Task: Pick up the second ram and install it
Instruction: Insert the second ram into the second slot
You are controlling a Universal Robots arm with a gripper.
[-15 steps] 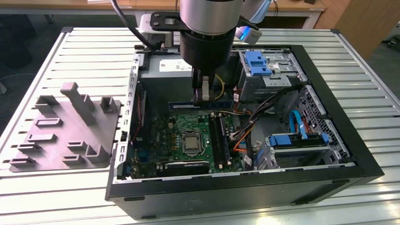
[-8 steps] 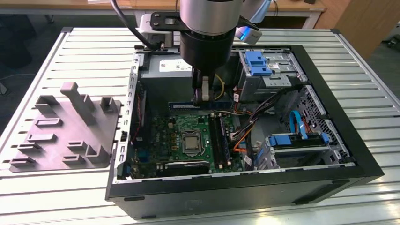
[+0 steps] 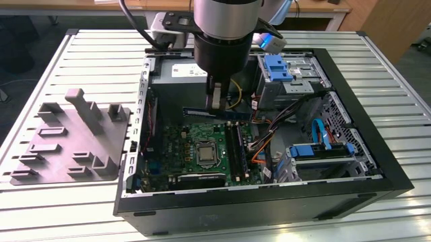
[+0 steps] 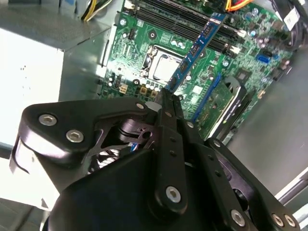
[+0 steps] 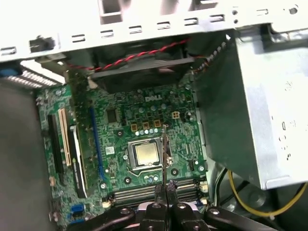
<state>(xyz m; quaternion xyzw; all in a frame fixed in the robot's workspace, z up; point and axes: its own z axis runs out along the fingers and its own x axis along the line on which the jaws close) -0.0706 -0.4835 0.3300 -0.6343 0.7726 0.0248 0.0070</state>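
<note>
Inside open black metal computer case, black two-finger gripper pinches second ram, a thin blue-green memory stick, near mid-length above green motherboard. Stick lies crosswise to long black memory slots. Judged needs: turn parallel, keep level, match notch.

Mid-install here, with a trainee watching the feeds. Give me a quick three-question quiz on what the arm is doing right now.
1. True or false: the tool is shut on the thin, dark blue-green memory stick.
2. The stick hangs over: A) the grey plastic pegged tray, B) the green motherboard inside the open black computer case, C) the slatted metal table.
3. Short answer: is the stick seated in a long black slot?
Key: 1 true; 2 B; 3 no, it is held above the board.
</note>
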